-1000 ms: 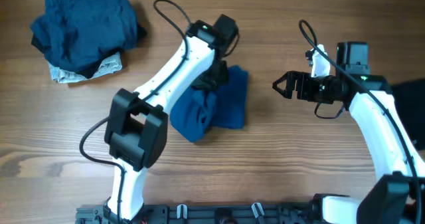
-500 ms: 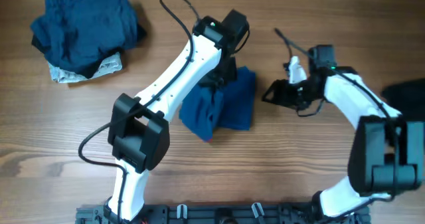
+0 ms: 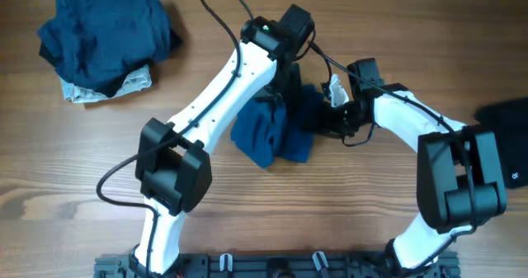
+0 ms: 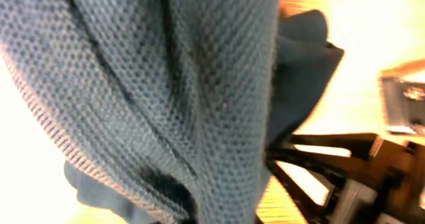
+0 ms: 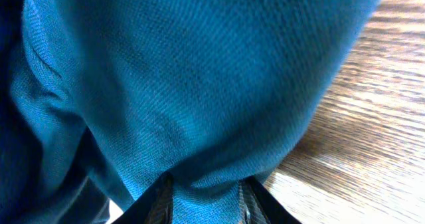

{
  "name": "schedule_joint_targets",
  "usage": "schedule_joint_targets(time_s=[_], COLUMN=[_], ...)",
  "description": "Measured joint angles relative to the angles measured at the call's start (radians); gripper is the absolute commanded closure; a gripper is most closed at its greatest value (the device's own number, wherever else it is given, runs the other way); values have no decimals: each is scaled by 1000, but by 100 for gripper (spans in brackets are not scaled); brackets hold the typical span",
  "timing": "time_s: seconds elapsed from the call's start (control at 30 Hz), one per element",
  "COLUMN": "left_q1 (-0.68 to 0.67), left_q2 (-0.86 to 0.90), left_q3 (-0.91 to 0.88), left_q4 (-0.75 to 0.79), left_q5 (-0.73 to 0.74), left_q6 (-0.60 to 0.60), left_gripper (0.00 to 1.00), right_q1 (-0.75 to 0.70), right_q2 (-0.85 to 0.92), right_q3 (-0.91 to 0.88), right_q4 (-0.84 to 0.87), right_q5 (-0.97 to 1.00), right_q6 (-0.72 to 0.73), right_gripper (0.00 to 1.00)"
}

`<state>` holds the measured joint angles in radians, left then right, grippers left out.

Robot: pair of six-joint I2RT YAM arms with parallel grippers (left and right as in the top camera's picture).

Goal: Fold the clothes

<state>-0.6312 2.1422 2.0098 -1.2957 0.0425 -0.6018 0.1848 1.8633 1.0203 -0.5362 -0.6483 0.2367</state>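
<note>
The right gripper [image 5: 206,187] pinches the right edge of the blue knit garment [image 3: 264,138] at mid-table. The left gripper [image 3: 279,92] is closed on the garment, holding part of it above the table. The garment lies bunched, not squared. The clothes heap [image 3: 103,39] far left looks unfolded.

We see a teal-blue knitted garment [image 3: 266,136], finely pebbled in weave, on the brown wood-grain bench [image 3: 66,171]. At ten o'clock a navy cloth pile [image 3: 103,30] covers a pale grey-beige cloth [image 3: 132,84]. The left arm [image 3: 216,96] and right arm [image 3: 400,117] are white with black joints.
</note>
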Motion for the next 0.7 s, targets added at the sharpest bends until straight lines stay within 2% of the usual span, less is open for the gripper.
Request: schedule_joint_targets(time_s=[0.13, 0.23, 0.3, 0.5, 0.6, 0.7], left_q1=[-40, -69, -78, -81, -81, -81], left_q2=[0, 0, 0, 0, 0, 0], left_q3=[0, 0, 0, 0, 1, 3], left_q4=[31, 44, 47, 48, 53, 78], left_q5=[8, 12, 18, 27, 27, 26], left_q6=[-6, -9, -12, -11, -10, 3], left_gripper=[83, 69, 41, 39, 39, 31], right_q1=[0, 0, 0, 0, -8, -64], right_q2=[3, 3, 3, 5, 3, -40], right_q3=[0, 0, 0, 0, 5, 52], right_q4=[3, 3, 6, -3, -48, -163], right_q5=[-7, -10, -14, 3, 51, 141], right_q6=[11, 21, 28, 38, 48, 47], right_gripper=[67, 61, 44, 42, 37, 30])
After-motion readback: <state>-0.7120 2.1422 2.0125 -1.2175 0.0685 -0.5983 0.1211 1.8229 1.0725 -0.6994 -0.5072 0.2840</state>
